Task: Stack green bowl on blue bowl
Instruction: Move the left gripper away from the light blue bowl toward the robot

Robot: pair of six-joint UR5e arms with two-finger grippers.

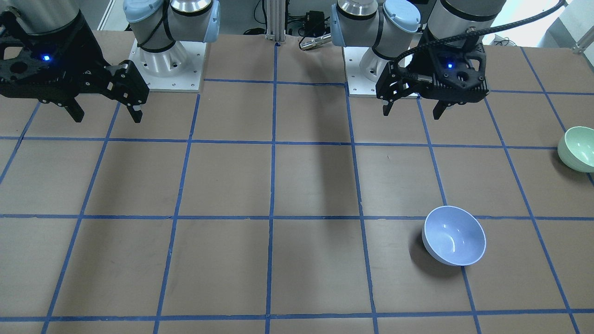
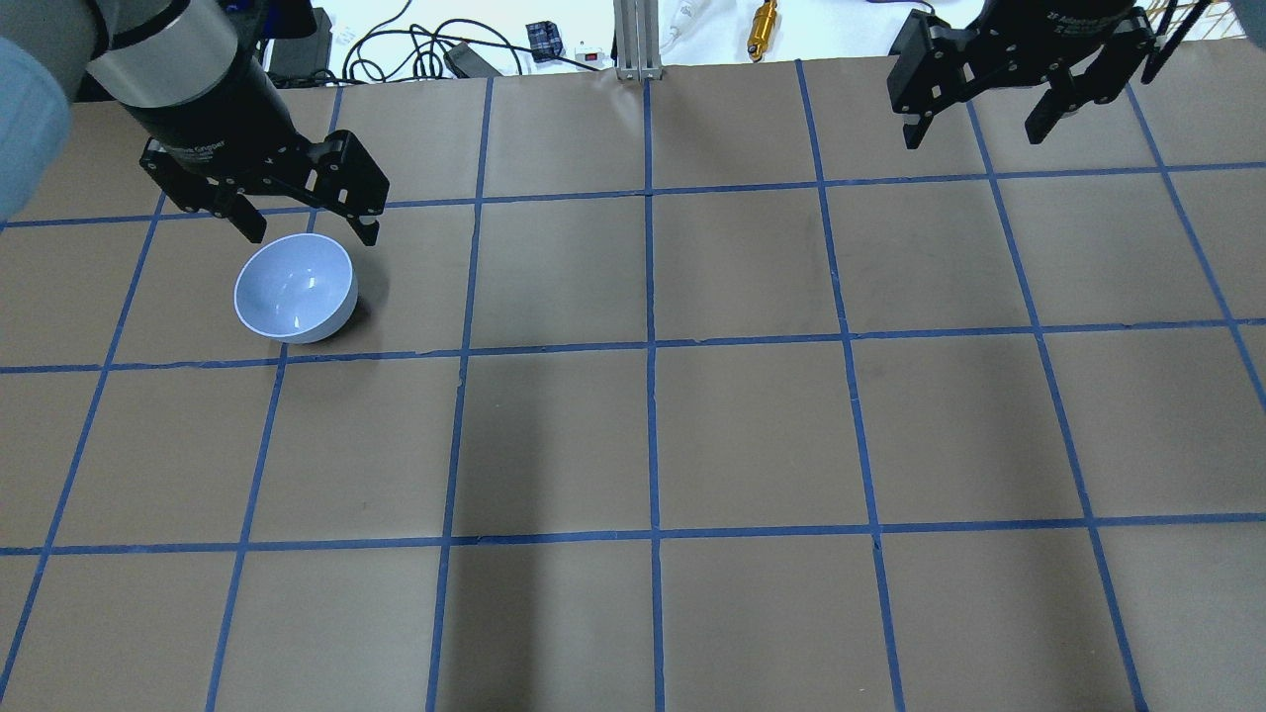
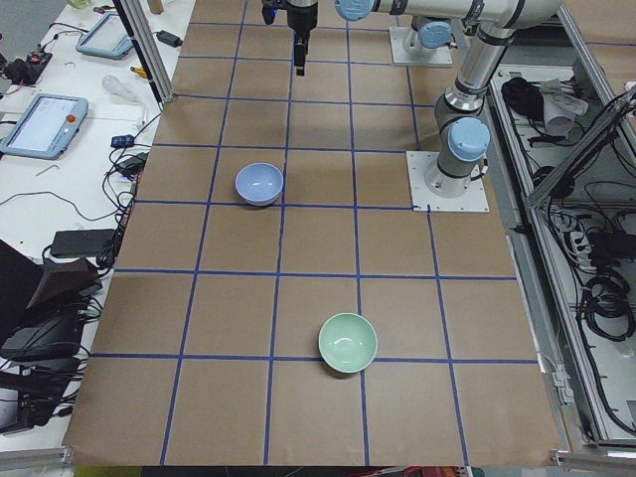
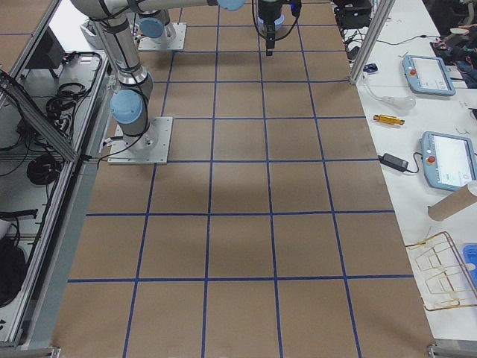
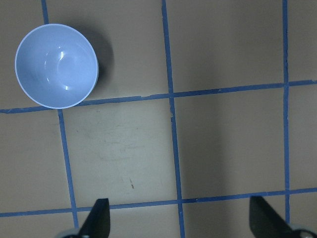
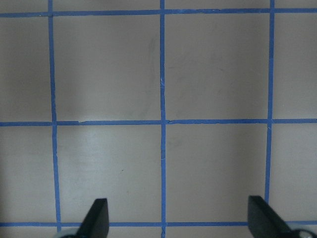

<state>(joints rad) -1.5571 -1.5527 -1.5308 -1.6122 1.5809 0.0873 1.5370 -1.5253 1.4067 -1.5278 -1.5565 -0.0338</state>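
Front view: left fingers [image 1: 441, 110] spread, empty, above table [image 1: 306, 185]. Green bowl [image 1: 577, 149] at their 4 o'clock, cut by frame edge. Blue bowl [image 1: 454, 241] at 6. Right fingers [image 1: 74, 112] spread, empty, well apart from both bowls.

Overhead: green bowl out of frame.

Left side view: green bowl [image 3: 348, 342] upright, at 5 o'clock of blue bowl, well apart.

Left wrist: blue bowl at 11 o'clock.

Right wrist: bare table only.

Judgement: left arm nearer, with reach toward own-left table end.
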